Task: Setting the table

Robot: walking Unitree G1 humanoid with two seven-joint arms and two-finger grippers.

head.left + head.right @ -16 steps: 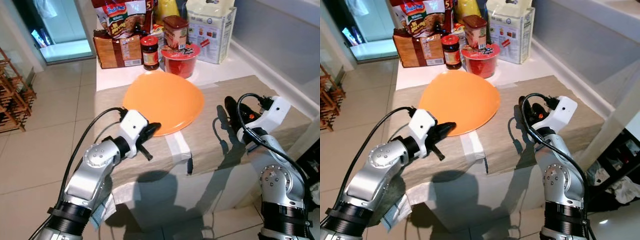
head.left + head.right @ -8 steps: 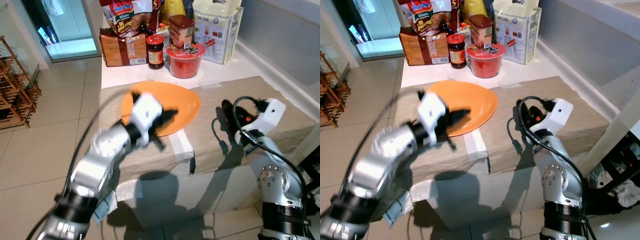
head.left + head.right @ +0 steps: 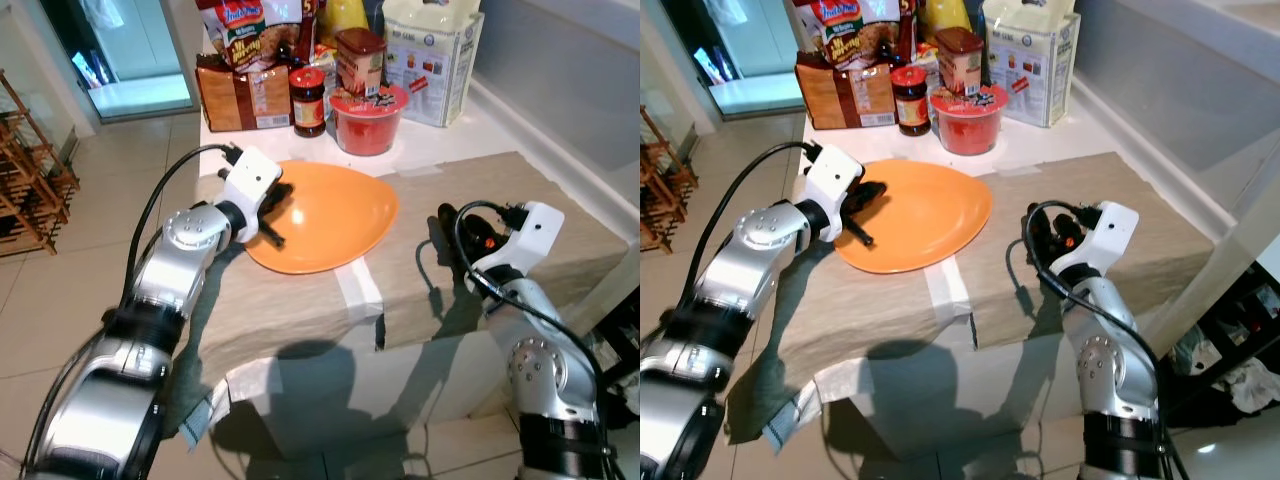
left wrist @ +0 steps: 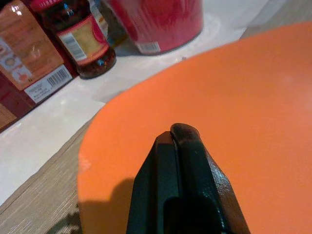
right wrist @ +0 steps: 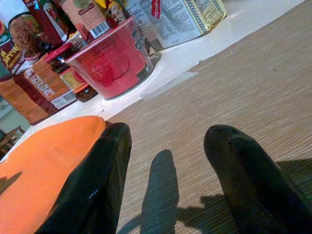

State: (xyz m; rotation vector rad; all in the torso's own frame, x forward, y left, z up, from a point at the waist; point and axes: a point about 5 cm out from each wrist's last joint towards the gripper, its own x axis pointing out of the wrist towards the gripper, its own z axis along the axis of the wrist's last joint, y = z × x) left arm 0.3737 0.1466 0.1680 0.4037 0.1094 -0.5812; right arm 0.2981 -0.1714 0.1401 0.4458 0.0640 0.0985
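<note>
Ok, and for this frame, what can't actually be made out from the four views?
- Left gripper: in the left wrist view its fingers lie shut over the orange plate, but whether they pinch the rim is hidden by the fingers themselves.
- Noodle packet and white bag: tops cut off by the upper edge in the eye views.
- Dark jar: label print too small to read.
- Table: underside hidden by the mat and shadow.

Bright, harsh light. Head views sharp, no motion blur. Arm shadows fall dark on the beige table runner (image 3: 300, 300) and down the white cloth at the table's front edge, so light arrives from above and behind. Pale sheen on the orange plate (image 3: 330, 215). Floor tiles glare near the doorway. Left wrist view: close black fingers (image 4: 180, 190) soft, background jars sharper.
</note>
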